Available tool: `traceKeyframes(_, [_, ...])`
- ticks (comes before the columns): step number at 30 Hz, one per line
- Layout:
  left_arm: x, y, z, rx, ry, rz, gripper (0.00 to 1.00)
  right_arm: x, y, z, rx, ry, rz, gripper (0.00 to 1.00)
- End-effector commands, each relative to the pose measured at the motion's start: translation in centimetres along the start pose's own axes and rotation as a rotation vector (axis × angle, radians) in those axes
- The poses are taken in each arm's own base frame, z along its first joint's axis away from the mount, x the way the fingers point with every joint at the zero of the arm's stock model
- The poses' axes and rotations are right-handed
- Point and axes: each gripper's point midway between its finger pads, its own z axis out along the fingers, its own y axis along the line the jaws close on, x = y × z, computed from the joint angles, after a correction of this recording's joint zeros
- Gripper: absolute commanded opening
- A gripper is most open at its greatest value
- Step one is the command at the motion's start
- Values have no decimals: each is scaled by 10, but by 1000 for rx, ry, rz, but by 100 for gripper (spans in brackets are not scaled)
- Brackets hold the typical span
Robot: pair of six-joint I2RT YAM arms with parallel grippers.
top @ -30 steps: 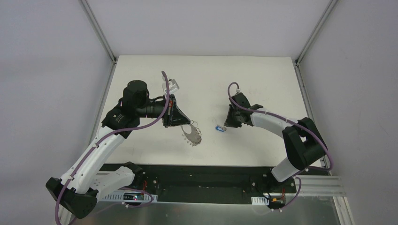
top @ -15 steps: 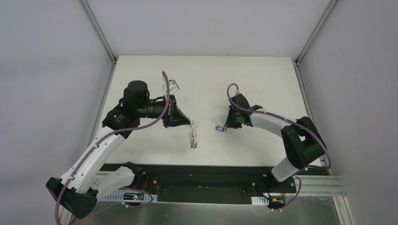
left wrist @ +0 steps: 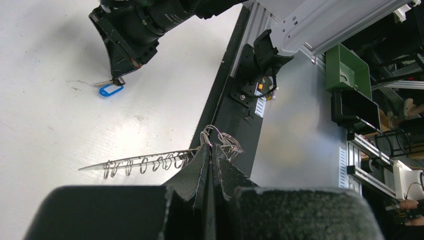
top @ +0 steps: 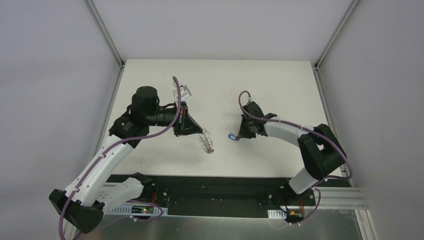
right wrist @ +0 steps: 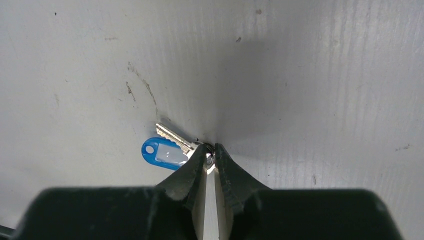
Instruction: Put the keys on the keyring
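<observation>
The key, a small silvery blade (right wrist: 172, 136) with a bright-blue tag (right wrist: 162, 152), lies on the white table; it also shows in the top view (top: 232, 136) and the left wrist view (left wrist: 111, 90). My right gripper (right wrist: 210, 152) is shut on the key's head, low at the table (top: 240, 135). The keyring (left wrist: 145, 161), a flat metal plate edged with small rings, hangs nearly edge-on from my left gripper (left wrist: 210, 147), which is shut on its rim. In the top view the keyring (top: 207, 143) hangs above the table, left of the key, below the left gripper (top: 202, 132).
The white table (top: 280, 85) is walled at the back and sides by grey panels. A black strip (top: 220, 185) with the arm bases runs along its near edge. A small pale clip (top: 183, 91) sits on the left arm's cable.
The keyring has swung in my left gripper, from broad face to edge-on to slightly tilted. My right gripper and the key have shifted a little to the left.
</observation>
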Motion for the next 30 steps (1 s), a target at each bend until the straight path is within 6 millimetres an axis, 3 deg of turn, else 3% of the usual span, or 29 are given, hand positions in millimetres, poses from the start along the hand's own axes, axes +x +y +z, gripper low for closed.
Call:
traceKeyframes(1, [-8,-7,-5,13,-37,62,0,1,1,3,5,-1,-19,10])
traceKeyframes(4, [-8,-8,-5,13,-38,65,0,3,3,4,1,3,-25,0])
traceKeyframes(9, [-8,-8,-6,14,-38,64,0,2,6,-2,-1,-16,-48,0])
traceKeyframes(13, [-7,-8,-5,16,-36,59,0,-4,8,-19,35,-65,-126,0])
traceKeyframes(17, [-8,-9,-6,16,-40,62,0,-9,26,-49,13,-126,-215,0])
traceKeyframes(24, [-8,-9,-6,14,-43,64,0,-19,49,-120,-67,-254,-381,0])
traceKeyframes(30, [-9,-10,-8,9,-51,71,0,-6,74,-171,-213,-316,-581,0])
